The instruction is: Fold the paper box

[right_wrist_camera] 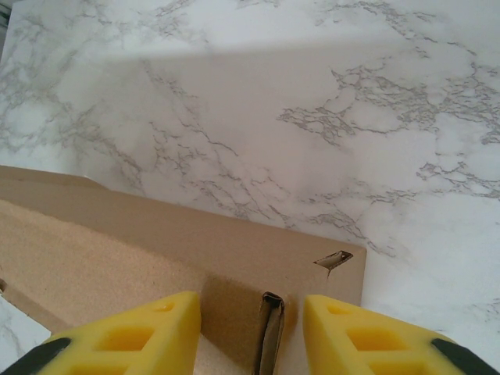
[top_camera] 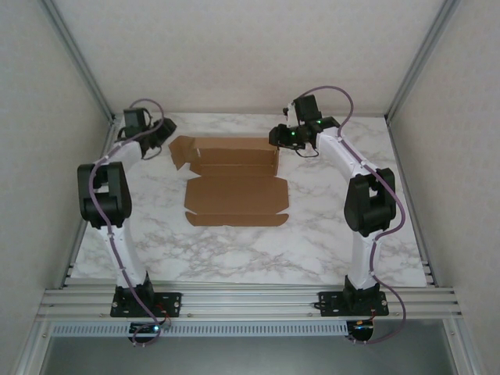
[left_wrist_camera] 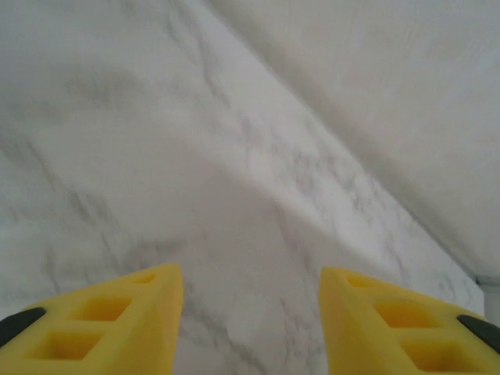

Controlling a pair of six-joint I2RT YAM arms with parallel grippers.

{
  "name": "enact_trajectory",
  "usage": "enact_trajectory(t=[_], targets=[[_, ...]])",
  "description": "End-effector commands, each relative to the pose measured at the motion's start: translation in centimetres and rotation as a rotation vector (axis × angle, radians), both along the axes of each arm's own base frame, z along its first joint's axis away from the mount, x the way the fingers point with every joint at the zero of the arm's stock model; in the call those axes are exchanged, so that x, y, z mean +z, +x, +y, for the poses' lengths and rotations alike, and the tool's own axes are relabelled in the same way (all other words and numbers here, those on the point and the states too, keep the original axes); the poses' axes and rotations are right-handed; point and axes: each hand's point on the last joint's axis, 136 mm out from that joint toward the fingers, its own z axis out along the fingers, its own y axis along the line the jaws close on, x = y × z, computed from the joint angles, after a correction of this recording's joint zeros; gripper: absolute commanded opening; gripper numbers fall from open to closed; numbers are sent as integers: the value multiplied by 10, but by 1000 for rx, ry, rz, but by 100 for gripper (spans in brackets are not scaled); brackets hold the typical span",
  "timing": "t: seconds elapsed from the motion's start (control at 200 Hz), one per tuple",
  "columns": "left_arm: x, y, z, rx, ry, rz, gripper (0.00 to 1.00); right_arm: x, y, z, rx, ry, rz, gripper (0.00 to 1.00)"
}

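Note:
The paper box (top_camera: 234, 195) lies flat and brown in the middle of the marble table, its back section partly raised into walls and a side flap sticking out at its far left. My left gripper (top_camera: 162, 134) hovers just left of that flap. In the left wrist view it (left_wrist_camera: 250, 320) stands open over bare marble with nothing between its yellow fingers. My right gripper (top_camera: 283, 141) is at the box's far right corner. There it (right_wrist_camera: 251, 328) straddles the doubled-over side wall (right_wrist_camera: 270, 332) of the box (right_wrist_camera: 156, 242), open, with a gap on each side. A slot (right_wrist_camera: 333, 259) shows near the corner.
The marble table (top_camera: 234, 250) is fenced by white enclosure walls with aluminium posts (top_camera: 78, 58) at the back corners. A metal rail (top_camera: 250, 301) runs along the near edge, carrying both arm bases. Open marble lies in front of the box.

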Motion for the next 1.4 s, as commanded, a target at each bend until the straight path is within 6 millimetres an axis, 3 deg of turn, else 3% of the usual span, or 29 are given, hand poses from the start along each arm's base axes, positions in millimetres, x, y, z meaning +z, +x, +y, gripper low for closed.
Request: enact_trajectory(t=[0.0, 0.376, 0.576, 0.856, 0.936, 1.046, 1.267, 1.397], targets=[[12, -17, -17, -38, -72, -32, 48, -20, -18, -2, 22, -59, 70, 40], [-5, -67, -36, -64, -129, 20, 44, -26, -13, 2, 26, -38, 90, 40], [-4, -89, -54, -74, -147, 32, 44, -27, -12, 4, 19, -27, 95, 40], [-6, -109, -31, 223, -213, 52, 39, -34, -18, 9, -9, 8, 107, 40], [-8, -116, -34, 292, -286, 51, 39, -35, -19, 6, -38, 10, 98, 40], [7, -114, -40, 296, -316, 4, 39, -32, -19, 2, -55, 6, 83, 40], [56, -103, 1, 256, 37, -19, 43, -25, -15, -6, -47, -20, 65, 41], [59, -125, 32, 296, 240, 64, 45, -24, -16, -3, -16, -27, 65, 41]])
